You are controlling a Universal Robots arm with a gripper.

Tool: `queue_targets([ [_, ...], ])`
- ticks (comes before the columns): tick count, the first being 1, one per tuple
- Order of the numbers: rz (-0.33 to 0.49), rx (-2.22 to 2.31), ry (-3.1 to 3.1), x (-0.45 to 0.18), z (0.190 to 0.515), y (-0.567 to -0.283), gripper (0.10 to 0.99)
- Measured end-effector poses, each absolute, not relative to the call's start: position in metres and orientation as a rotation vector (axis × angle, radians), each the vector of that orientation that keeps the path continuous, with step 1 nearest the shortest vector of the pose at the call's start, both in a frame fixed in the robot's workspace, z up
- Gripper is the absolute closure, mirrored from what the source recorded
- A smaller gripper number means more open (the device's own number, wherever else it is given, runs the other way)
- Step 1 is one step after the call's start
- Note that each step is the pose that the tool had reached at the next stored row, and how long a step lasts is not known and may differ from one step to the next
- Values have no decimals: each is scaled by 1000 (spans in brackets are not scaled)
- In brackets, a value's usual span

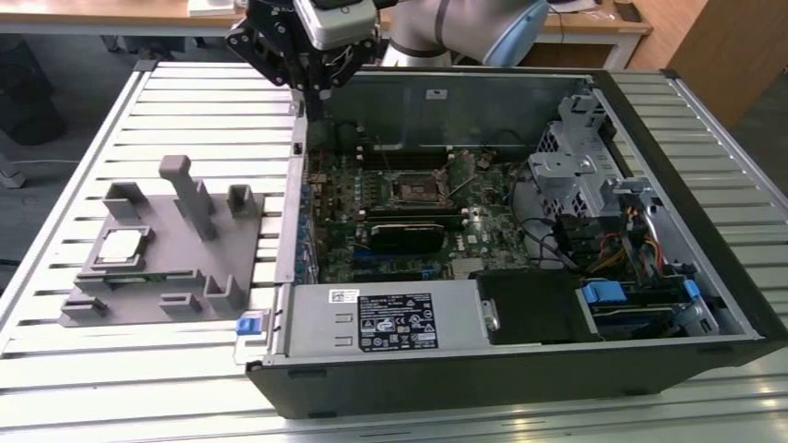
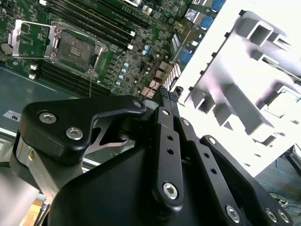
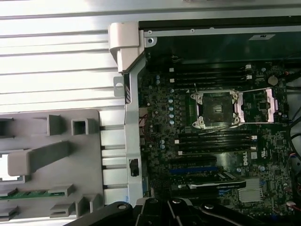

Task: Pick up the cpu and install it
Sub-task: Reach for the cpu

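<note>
Silvery cpu [image 1: 120, 245]: seated on grey fixture [image 1: 185, 231], untouched.
Gripper [image 1: 316, 90]: raised over case [image 1: 493, 388] edge, fingers drawn together, nothing gripped.
White label [image 1: 382, 318]: print left unread.

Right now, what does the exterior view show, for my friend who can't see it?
The robot's gripper hangs over a far corner of an open computer case, holding nothing. The cpu lies on a grey fixture at the exterior view's left of the case.
</note>
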State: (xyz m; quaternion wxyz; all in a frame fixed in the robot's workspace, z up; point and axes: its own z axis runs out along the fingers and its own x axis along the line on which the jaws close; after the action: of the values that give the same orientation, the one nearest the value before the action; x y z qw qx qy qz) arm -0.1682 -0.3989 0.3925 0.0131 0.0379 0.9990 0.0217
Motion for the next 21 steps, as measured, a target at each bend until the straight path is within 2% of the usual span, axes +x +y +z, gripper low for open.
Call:
queue_targets([
  [5,68,118,3113,-192,391,-399,965],
  [21,68,118,3112,-210,391,-399,965],
])
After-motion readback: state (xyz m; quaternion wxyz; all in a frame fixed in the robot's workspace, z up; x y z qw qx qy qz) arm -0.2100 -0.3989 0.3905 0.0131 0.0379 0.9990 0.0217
